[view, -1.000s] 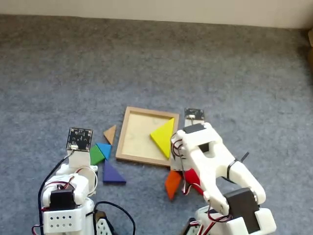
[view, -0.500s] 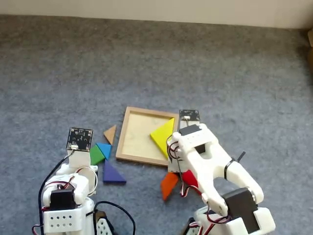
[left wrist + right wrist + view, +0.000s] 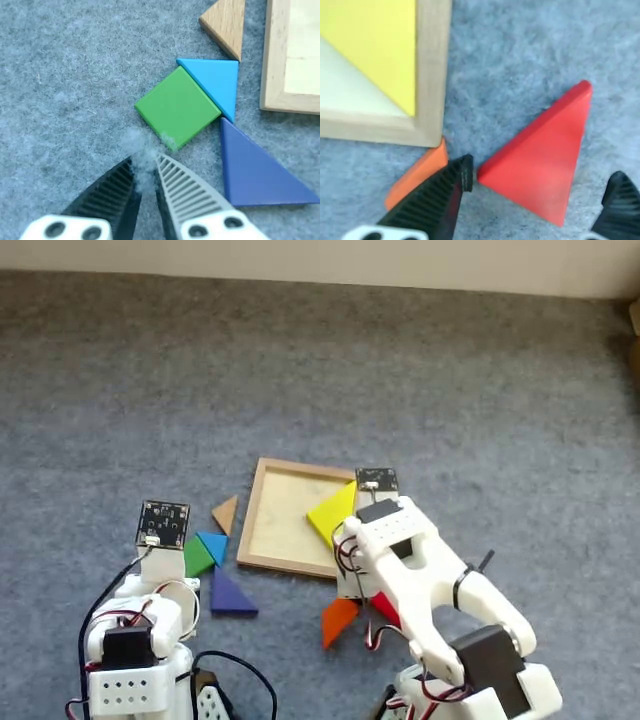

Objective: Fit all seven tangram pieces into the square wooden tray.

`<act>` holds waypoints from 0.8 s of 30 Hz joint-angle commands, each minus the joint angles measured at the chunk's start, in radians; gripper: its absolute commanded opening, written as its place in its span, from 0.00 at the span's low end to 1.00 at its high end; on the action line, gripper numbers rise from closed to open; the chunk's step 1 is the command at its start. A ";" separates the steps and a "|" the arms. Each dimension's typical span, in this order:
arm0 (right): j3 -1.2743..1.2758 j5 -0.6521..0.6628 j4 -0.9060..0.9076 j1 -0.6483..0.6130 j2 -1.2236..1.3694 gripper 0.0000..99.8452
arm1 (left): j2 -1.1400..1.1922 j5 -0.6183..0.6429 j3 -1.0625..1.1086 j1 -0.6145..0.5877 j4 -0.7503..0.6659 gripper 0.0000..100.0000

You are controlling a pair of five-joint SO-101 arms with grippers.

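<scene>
you have the square wooden tray [image 3: 251, 525] lying mid-table on the grey felt-covered table [image 3: 450, 390]. inside it, the large yellow triangle [image 3: 335, 515] lies flat against the tray's 3 o'clock wall; the remaining floor of the tray is bare pale wood.

your right claw [image 3: 542, 180] is spread wide just outside the tray's 5 o'clock corner, low over the felt. the red triangle [image 3: 540, 165] lies flat between its two black fingers [image 3: 447, 187], and nothing is pinched. the orange piece [image 3: 417, 177] lies just beside that same finger on its other side, one tip up against the tray corner. from above, the orange piece [image 3: 337, 620] sits at the tray's 5 o'clock, with the red triangle [image 3: 385, 608] at the orange's 3 o'clock, partly under the arm.

your left claw [image 3: 145, 185] is pressed nearly together with only a slit between the fingers, holding nothing, its tips just short of the green square [image 3: 177, 107]. the light blue triangle [image 3: 217, 82] touches the green square's edge, the dark blue triangle [image 3: 250, 172] lies near both, and the small plain wooden triangle [image 3: 227, 22] is just beyond. all four lie outside the tray, from its 9 o'clock to its 7 o'clock side.
</scene>
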 commanded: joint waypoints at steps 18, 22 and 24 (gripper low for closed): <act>0.022 -0.005 0.013 0.022 0.004 0.37 | -0.027 0.005 0.021 -0.008 0.006 0.00; 0.022 -0.005 0.007 0.022 0.004 0.28 | -0.027 0.005 0.021 -0.008 0.006 0.00; 0.022 -0.005 0.007 0.022 0.004 0.27 | -0.027 0.005 0.021 -0.008 0.006 0.00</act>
